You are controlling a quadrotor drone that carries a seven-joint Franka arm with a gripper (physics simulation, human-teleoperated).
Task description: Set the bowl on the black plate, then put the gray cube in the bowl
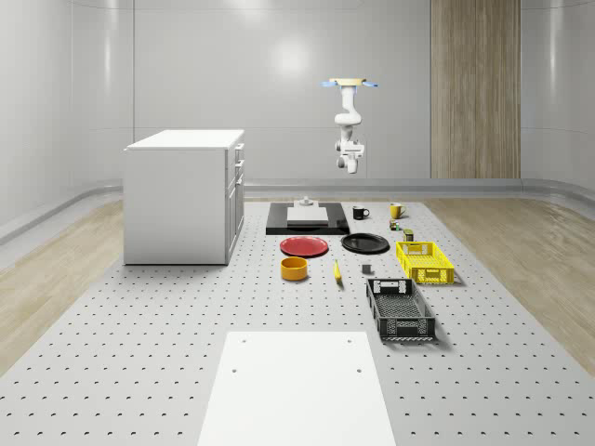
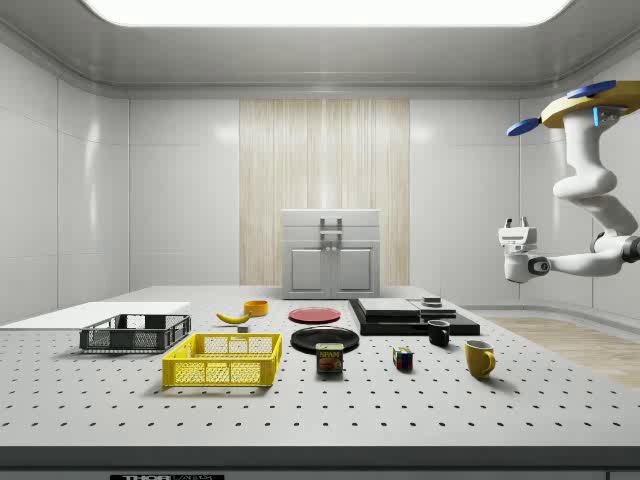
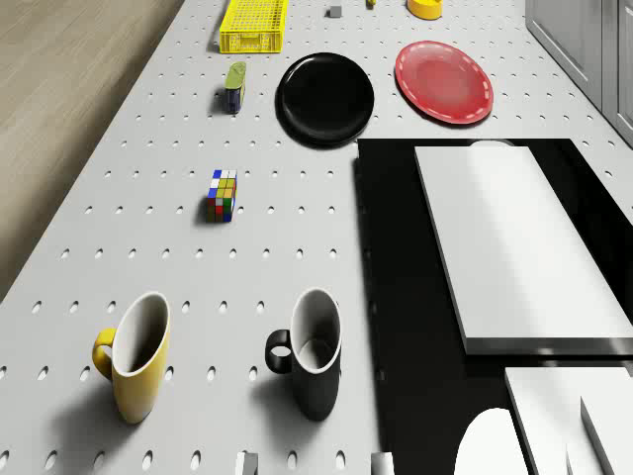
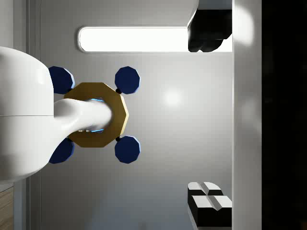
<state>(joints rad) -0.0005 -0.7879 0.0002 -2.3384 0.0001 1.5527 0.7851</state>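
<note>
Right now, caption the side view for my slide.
Drone hovering at the table's right end, claw raised, yellow bowl untouched.

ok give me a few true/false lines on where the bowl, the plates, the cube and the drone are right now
1. The bowl sits on the black plate. False: it stands on the table in front of the red plate.
2. The drone hovers high above the table's far end. True.
3. The gray cube is inside the bowl. False: it lies on the table between the banana and the yellow basket.
4. The black plate is bare. True.
5. The gripper holds the yellow mug. False: the mug stands on the table, and the gripper hangs in the air well above it.
</note>
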